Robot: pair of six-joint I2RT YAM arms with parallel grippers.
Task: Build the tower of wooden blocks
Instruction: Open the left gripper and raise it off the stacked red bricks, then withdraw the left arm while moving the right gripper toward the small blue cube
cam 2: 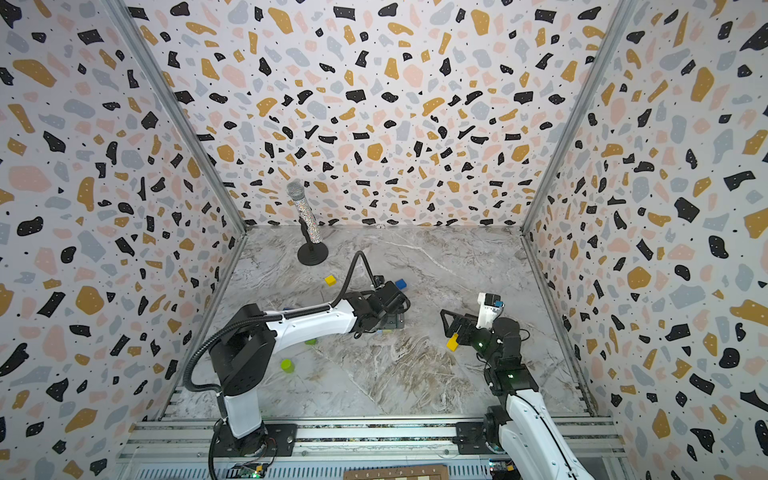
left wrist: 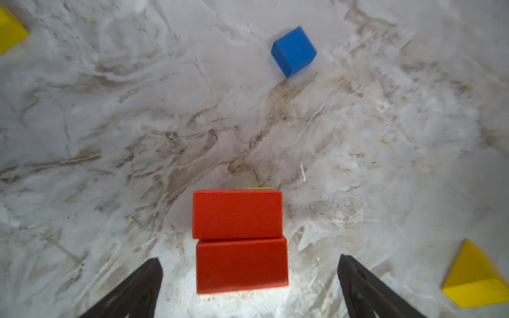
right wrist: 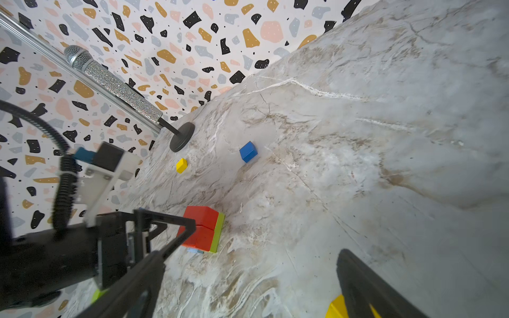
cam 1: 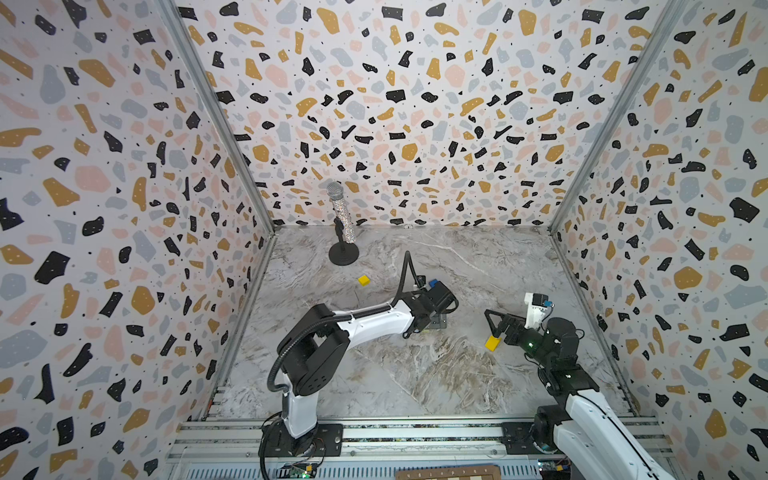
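Marbled grey counter (cam 1: 415, 374): left pincer (left wrist: 249, 258) gapes wide around two red wooden bricks (left wrist: 237, 214), gripping nothing; right pincer (cam 1: 493, 323) wide, empty.

- Left arm (cam 1: 374, 320), at seven o'clock in both top views, is wearing white shells over black joints.
- A ribbed black cable (cam 2: 188, 374) is looping along it.
- Left gripper (left wrist: 249, 258) is showing black tapering fingers (left wrist: 137, 286).

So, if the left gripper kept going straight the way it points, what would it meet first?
Probably the nearer red brick: the open left gripper points down at it, jaws straddling it. Whether the fingertips would touch the table first, depth does not show.
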